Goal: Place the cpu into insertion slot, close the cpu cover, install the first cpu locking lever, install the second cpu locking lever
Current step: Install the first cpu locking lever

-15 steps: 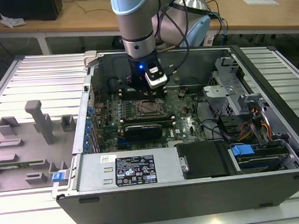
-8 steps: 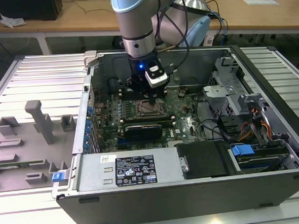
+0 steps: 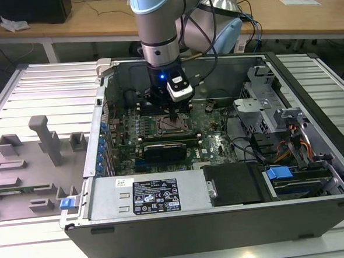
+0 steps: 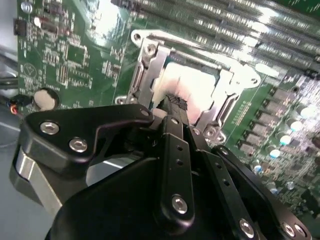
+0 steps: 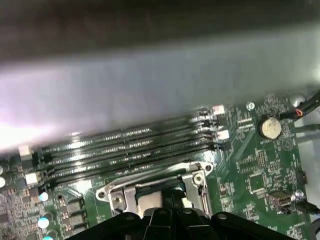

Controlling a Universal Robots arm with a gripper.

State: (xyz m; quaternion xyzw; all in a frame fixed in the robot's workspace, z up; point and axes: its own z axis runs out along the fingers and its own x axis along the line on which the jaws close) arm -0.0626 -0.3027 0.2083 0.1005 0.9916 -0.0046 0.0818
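Silver cover [image 4: 220,80] frames the pale cpu [image 4: 192,90] in your second wrist view, while the exterior view places your gripper [image 3: 175,118] low over the slot [image 3: 173,126] mid-board, jaws together near the chip.

Cpu [image 4: 192,87] seemingly seated under cpu cover [image 4: 227,80].

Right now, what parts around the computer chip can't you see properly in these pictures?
- The cpu: in the second wrist view the gripper covers its near edge and glare washes out its top.
- The insertion slot: in the exterior view the gripper stands over it, so its pins are hidden.
- The cpu cover: in the first wrist view the gripper's black body hides its near side.
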